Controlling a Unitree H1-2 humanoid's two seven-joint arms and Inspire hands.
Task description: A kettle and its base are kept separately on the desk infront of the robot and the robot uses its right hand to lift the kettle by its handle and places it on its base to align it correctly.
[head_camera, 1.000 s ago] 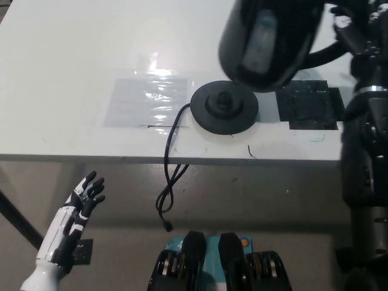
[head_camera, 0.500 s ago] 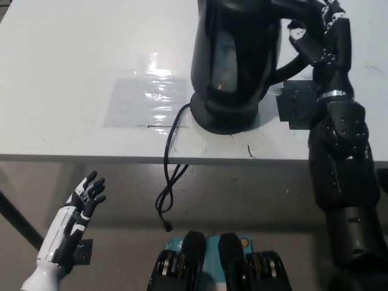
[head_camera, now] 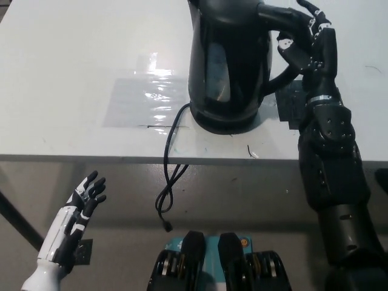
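Kettle point(head_camera: 227, 66) is still being lowered onto its base point(head_camera: 225, 124), so right hand point(head_camera: 306, 42), wrapped around the handle point(head_camera: 282, 27), should lower it gently, no twisting; left hand point(head_camera: 82, 203) hangs spread.

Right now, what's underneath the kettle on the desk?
The kettle is over its round black base; only the base's rim shows, with the cord running off the desk. The connector is covered, so alignment can't be confirmed.
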